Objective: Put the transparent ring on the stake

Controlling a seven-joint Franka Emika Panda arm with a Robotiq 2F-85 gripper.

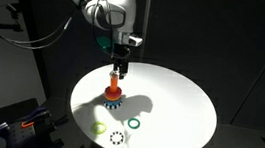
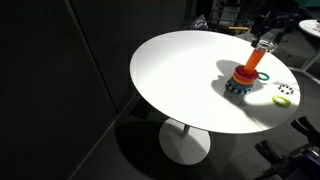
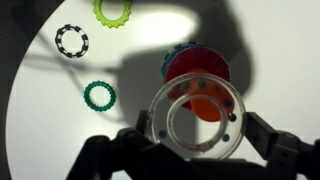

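Observation:
In the wrist view the transparent ring (image 3: 158, 118), clear with small coloured dots in its band, sits between my gripper's (image 3: 197, 125) two black fingers (image 3: 262, 135), which are shut on its sides. Through the ring's hole I see the orange top of the stake (image 3: 207, 105), with its red and blue base beyond. The ring hangs just above the stake, roughly centred over it. In both exterior views the gripper (image 1: 119, 65) (image 2: 262, 45) stands straight above the orange stake (image 1: 114, 85) (image 2: 250, 72) on the white round table (image 1: 175, 99). The ring itself can be made out in the second one.
Three loose rings lie on the table beside the stake: a yellow-green one (image 3: 112, 10) (image 1: 99, 128), a black-and-white dotted one (image 3: 72, 41) (image 1: 116, 137) and a green one (image 3: 100, 96) (image 1: 135, 123). The table edge (image 2: 150, 95) drops to dark surroundings.

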